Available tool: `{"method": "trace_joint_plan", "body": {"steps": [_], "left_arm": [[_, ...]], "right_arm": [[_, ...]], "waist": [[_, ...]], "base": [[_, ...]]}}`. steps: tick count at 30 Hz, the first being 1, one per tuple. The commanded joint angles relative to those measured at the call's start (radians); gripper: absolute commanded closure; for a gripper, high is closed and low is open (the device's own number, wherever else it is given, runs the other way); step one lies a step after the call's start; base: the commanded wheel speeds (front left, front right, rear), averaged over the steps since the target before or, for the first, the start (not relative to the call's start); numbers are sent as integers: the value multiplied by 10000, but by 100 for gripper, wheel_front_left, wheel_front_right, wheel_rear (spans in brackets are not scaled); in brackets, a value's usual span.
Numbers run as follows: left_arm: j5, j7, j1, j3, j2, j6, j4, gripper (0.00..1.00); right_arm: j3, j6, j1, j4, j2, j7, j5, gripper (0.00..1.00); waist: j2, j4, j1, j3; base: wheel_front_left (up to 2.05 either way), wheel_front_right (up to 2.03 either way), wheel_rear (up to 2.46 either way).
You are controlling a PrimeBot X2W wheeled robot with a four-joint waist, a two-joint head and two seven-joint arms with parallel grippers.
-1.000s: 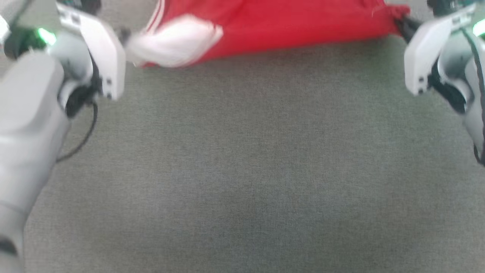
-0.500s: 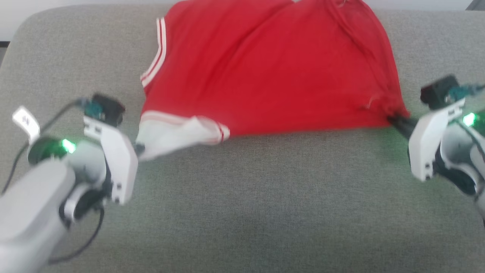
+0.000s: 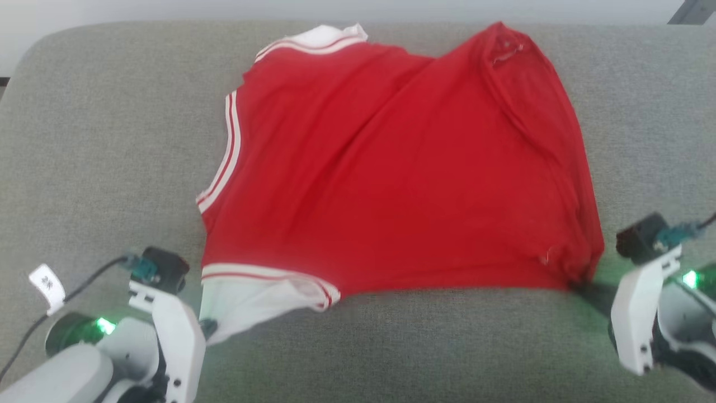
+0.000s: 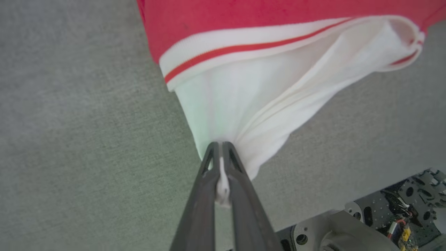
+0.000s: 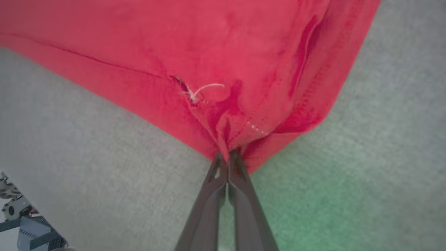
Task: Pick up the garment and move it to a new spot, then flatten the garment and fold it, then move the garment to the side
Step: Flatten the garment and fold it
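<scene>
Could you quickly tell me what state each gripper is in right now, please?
Left gripper: closed, pinching the white corner of the garment.
Right gripper: closed, pinching a red corner of the garment.

a grey-green woven cushion (image 3: 100,140) spans the head view — its far left corner rounded, its weave fine and even. beyond the far edge runs a pale strip (image 3: 168,10); a dark slanted bar (image 3: 693,11) cuts the top right corner.
</scene>
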Motion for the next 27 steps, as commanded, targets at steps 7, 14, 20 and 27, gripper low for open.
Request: {"method": "trace_joint_plan", "body": {"steps": [7,14,20,27], "left_arm": [[-273,-94,776,10,319,350,-510,100],[-135,-386,722,419,879,556,-1097,100],[369,-560,-88,943,1497,547,-1791,100],[1261,-412,-2035,1154,1228,-167,-1319,100]], "right_arm": [[-765,-10,1650,-1215,-39,939,-82,100],[-1916,-10,2317,-2112,274,1196,-337,100],[-2915,-10,2142,-2692,658,1344,-707,100],[-3322,-12,691,-2571,1224,1433,-1348,100]], "waist": [[0,-108,0,-108],[0,-188,0,-214],[0,-320,0,-188],[0,-513,0,238]], "base": [[0,0,0],[0,0,0],[0,0,0],[0,0,0]]}}
